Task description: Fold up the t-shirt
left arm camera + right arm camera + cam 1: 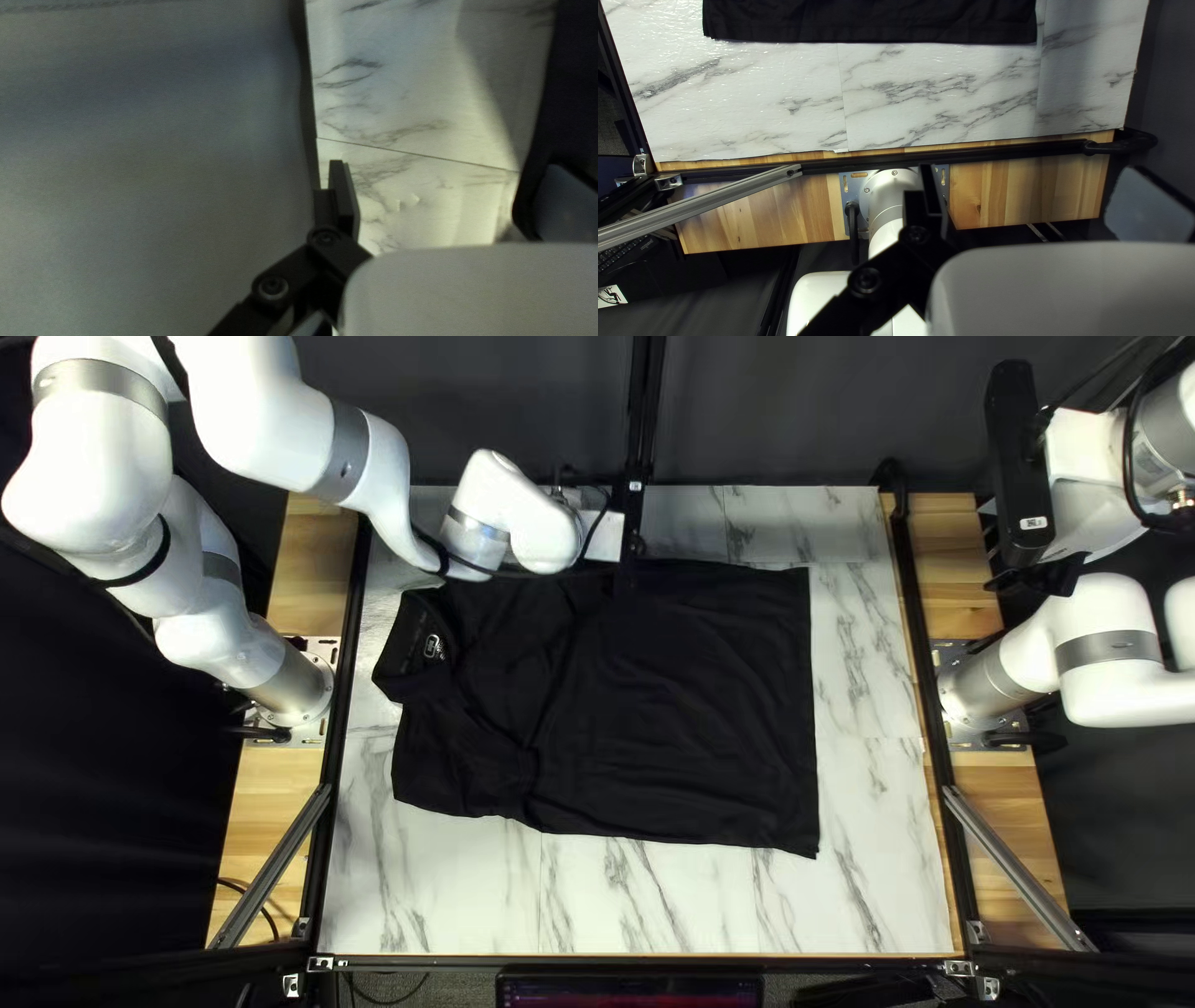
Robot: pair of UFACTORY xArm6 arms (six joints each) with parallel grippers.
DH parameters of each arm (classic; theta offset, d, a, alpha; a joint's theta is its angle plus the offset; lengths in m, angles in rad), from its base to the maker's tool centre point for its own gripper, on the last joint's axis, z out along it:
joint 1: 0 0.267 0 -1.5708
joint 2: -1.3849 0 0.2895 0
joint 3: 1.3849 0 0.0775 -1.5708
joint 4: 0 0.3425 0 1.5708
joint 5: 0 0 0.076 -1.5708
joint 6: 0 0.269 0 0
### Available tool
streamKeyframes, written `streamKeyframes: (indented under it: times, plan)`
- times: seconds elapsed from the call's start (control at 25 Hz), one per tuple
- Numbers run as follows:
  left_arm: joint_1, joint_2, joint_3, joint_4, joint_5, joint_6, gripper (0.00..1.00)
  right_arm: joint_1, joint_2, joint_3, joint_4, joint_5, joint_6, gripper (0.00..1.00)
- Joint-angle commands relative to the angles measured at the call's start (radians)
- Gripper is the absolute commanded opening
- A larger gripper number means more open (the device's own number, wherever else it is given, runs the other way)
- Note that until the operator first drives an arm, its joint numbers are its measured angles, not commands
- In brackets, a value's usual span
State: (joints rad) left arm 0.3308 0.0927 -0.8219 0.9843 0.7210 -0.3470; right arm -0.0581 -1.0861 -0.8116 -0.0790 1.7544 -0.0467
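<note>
The black t-shirt lies spread on the marble-patterned table, its collar toward my left arm's base and its straight hem toward my right arm's base. At the shirt's far edge is my left gripper, mostly dark against the cloth. In the left wrist view this gripper is open, with bare marble between its fingers and the shirt running close beside one finger. My right gripper is raised at the right, away from the cloth. Its wrist view shows this gripper open and holding nothing; the shirt's hem lies well ahead.
Black rails border the table's sides, with wooden strips outside them. Slanted metal bars stand at both near corners. My left arm crosses above the far left part of the table. A dark curtain hangs behind.
</note>
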Motion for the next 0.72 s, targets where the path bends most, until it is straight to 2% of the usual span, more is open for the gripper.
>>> streamKeyframes:
  times: [0.04,0.28,0.36,0.48,0.6,0.72]
  plan:
    - [-0.003,-0.012,-0.007,-0.021,0.011,0.030,0.57,0.000,0.000,0.000,0.000,0.000,0.000,1.00]
    - [0.021,-0.023,-0.020,-0.025,0.018,0.075,0.59,0.000,0.000,0.000,0.000,0.000,0.000,1.00]
    - [0.027,-0.009,-0.027,-0.026,0.011,0.079,0.71,0.000,0.000,0.000,0.000,0.000,0.000,1.00]
    - [0.035,0.011,-0.033,-0.032,-0.004,0.081,0.80,0.000,0.000,0.000,0.000,0.000,0.000,1.00]
    - [0.025,-0.017,-0.012,-0.051,-0.002,0.095,1.00,0.000,0.000,0.000,0.000,0.000,0.000,1.00]
    - [-0.012,-0.105,0.047,-0.079,0.017,0.110,1.00,0.000,0.000,0.000,0.000,0.000,0.000,1.00]
